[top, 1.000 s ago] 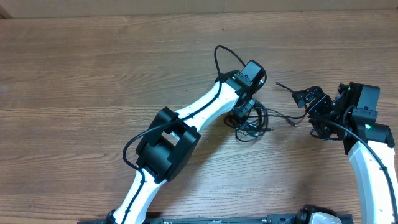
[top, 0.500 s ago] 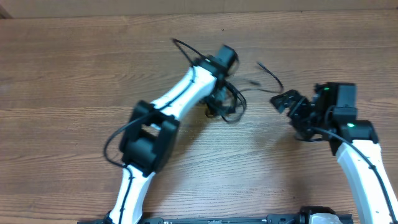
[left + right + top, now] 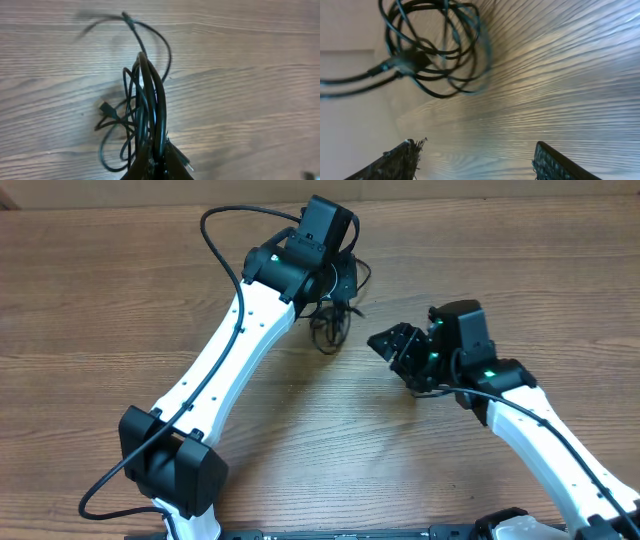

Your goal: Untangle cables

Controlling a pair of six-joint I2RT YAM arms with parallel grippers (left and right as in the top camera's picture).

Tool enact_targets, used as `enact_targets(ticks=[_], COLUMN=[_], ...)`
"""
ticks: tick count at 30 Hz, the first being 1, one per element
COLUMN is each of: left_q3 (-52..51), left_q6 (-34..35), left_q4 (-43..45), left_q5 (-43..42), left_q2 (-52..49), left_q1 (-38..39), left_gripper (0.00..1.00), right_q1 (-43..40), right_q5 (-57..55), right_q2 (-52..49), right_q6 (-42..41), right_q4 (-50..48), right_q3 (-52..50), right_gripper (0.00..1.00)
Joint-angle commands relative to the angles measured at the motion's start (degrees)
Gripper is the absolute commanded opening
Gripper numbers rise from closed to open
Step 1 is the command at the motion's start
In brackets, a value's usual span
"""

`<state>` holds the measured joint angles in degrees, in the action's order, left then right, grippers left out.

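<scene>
Wood table [image 3: 100, 280]: L end effector [image 3: 157, 167] pinches cables [image 3: 150, 100] (overhead hides grip), R end effector [image 3: 476, 145] spread.

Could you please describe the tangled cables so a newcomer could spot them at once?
On the wooden table, follow the long white arm to the left end effector near the far edge. The cables trail from its shut jaws as a loose knot of thin black loops, unlike the thicker wire running along the arm.
</scene>
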<state>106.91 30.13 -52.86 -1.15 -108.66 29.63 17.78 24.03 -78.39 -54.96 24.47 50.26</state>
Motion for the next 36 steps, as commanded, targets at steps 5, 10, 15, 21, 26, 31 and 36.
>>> enact_targets(ticks=[5, 10, 15, 21, 26, 31, 36], left_q3=[0.7, 0.7, 1.0, 1.0, 1.0, 1.0, 1.0], left_q6=[1.3, 5.2, -6.6, -22.9, -29.7, -30.4, -30.1], left_q4=[-1.7, -3.0, 0.3, 0.8, 1.4, 3.5, 5.8], left_q5=[-0.2, -1.0, -18.6, -36.3, -43.9, -47.0, -51.9], left_q2=[1.2, 1.3, 2.9, 6.8, 12.5, 17.6, 21.8], left_q1=[-0.2, -2.5, -5.5, -8.5, -10.6, -10.9, -10.9], left_gripper=[0.04, 0.04, 0.04, 0.04, 0.04, 0.04, 0.04], right_q1=[0.8, 0.8, 0.8, 0.8, 0.8, 0.8, 0.8], right_q5=[-0.7, -5.1, -4.9, -4.5, -4.3, -4.3, -5.3], right_q2=[-1.1, -1.1, -1.1, -1.1, -1.1, -1.1, -1.1], right_q6=[-6.3, -6.3, 0.3, 10.4, 12.0, 12.0, 12.0], right_q4=[0.0, 5.4, 5.2, 0.2, -6.2, -13.6, -21.2], right_q3=[1.5, 1.5, 1.5, 1.5, 1.5, 1.5, 1.5], right_gripper=[0.86, 0.87, 0.88, 0.88, 0.89, 0.94, 1.00])
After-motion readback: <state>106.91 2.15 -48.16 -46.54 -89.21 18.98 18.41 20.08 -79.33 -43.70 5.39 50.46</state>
